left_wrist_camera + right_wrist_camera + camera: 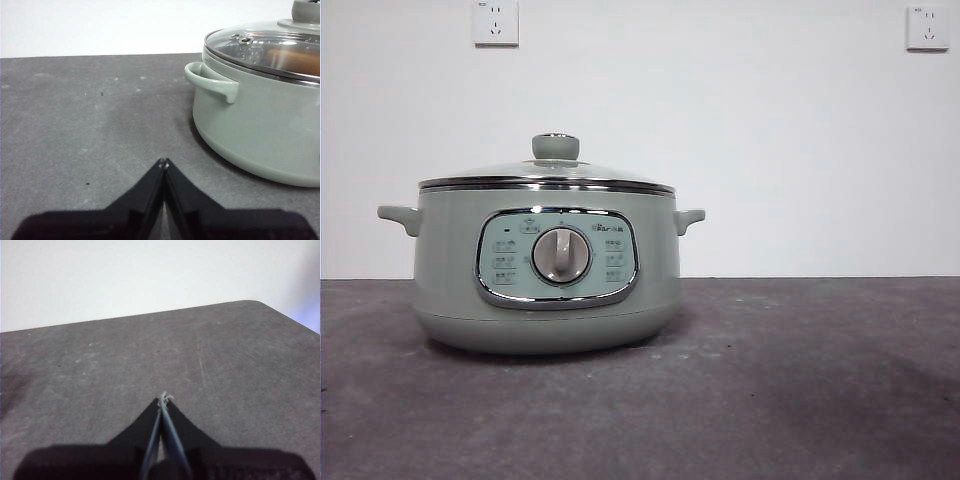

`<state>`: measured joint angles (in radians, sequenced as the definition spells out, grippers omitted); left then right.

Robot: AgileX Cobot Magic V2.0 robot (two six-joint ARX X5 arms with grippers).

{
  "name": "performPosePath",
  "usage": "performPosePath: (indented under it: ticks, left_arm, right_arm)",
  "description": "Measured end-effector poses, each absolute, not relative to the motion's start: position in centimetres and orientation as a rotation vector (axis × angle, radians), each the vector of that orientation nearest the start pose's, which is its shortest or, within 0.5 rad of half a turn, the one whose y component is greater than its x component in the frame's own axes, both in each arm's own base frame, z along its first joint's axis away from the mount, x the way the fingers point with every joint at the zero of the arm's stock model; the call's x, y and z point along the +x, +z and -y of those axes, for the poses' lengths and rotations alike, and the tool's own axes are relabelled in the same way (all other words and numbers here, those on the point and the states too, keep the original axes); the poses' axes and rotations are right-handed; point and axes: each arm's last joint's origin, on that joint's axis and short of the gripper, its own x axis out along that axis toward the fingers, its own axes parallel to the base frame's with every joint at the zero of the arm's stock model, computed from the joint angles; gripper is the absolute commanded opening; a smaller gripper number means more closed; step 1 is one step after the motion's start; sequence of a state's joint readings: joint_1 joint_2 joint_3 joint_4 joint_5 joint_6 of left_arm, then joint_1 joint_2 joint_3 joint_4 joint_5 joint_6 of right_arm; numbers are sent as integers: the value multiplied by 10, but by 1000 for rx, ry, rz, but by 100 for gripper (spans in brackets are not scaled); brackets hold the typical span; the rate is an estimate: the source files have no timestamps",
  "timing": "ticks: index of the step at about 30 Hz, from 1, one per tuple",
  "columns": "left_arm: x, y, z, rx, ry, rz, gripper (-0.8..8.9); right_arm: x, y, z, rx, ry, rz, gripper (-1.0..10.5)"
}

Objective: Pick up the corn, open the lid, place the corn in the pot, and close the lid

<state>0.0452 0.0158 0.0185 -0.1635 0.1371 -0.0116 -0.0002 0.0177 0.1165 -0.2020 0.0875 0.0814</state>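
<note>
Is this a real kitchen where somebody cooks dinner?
Probably not. It looks more like a test room: the pot stands alone on a bare grey table before a plain white wall with two sockets, and a robot's left gripper waits beside it.

Pot is sitting on the table, left of centre. Lid is resting on its rim. Corn is lying inside, under the lid.
</note>
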Motion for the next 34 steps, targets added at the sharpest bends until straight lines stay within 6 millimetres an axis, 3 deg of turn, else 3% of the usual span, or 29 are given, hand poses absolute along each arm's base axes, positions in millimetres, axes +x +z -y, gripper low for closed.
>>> performPosePath:
  ticks: [9,34]
  left_arm:
    - [96,152,0,-27,-91,-167,-4]
    - [97,152,0,-28,-91,-177,-3]
  right_arm:
    - [95,153,2,75,-64,-177,1]
    - [95,153,1,76,-40,-177,1]
